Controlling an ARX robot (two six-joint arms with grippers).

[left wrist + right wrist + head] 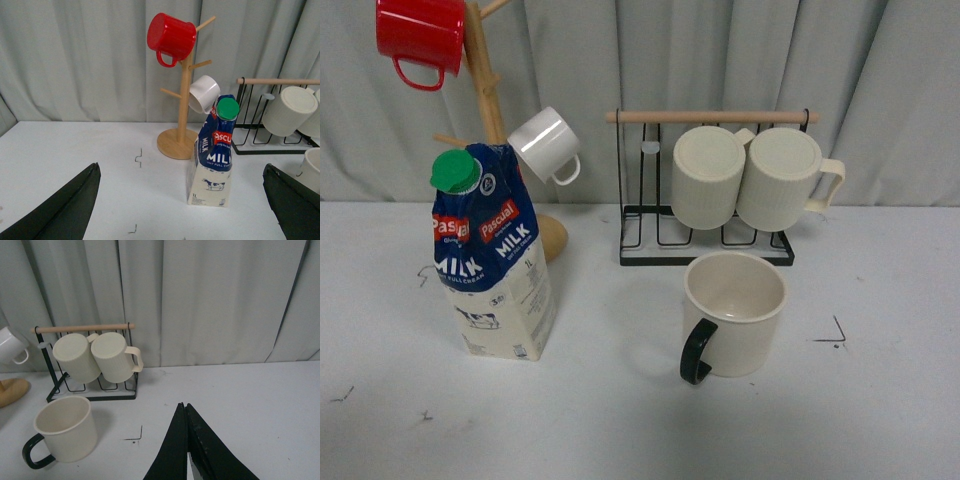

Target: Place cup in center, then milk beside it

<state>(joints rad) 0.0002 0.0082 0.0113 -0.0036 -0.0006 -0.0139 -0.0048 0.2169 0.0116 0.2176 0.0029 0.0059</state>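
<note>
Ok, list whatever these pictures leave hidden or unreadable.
Front view: small print on the milk carton, too small to read.
Front view: mug tree base mostly hidden behind the carton.
Front view: far side of the cup, turned away.
Left wrist view: cup cut off by the picture edge.

Pale grey pleated curtain (720,60) behind a white tabletop (620,430) with small black marks (835,335), under even light.
</note>
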